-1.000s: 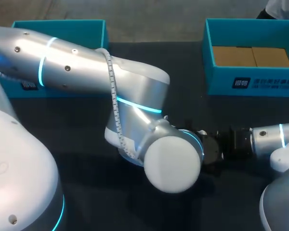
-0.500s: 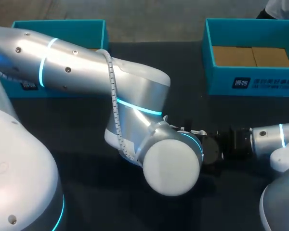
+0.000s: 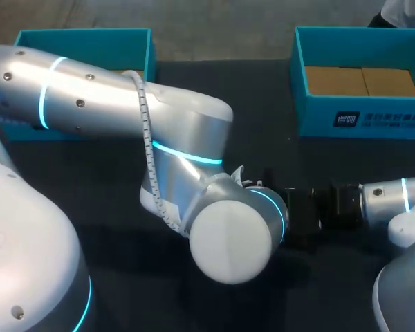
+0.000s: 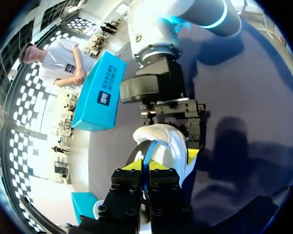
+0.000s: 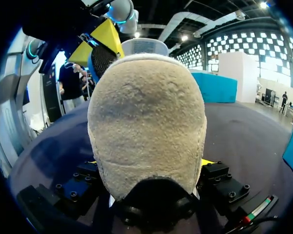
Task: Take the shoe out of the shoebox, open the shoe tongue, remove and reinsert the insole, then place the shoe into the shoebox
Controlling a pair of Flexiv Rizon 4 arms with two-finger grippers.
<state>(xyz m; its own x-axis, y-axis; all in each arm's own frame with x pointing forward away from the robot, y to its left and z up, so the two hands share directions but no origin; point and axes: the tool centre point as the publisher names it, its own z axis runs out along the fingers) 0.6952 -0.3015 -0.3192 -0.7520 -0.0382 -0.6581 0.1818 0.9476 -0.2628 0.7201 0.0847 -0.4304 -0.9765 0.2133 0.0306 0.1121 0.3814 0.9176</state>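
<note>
Noted open teal shoebox (image 3: 360,117) at the table's (image 3: 76,173) far right edge and a second teal box (image 3: 149,52) at far left, with bare dark surface between them. Found the left arm (image 3: 124,117) lying across the middle, hiding the shoe from overhead. Located shoe (image 5: 146,117) mid-table, well apart from the shoebox, long axis in line with the right gripper (image 5: 149,165), rounded beige suede end toward that wrist. Recorded white upper with blue parts. Confirmed right gripper clamped on the shoe's sides. Confirmed left gripper (image 4: 145,165) pressed together on a thin blue strip (image 4: 147,153) rising from the shoe's opening; cannot tell tongue from insole.
</note>
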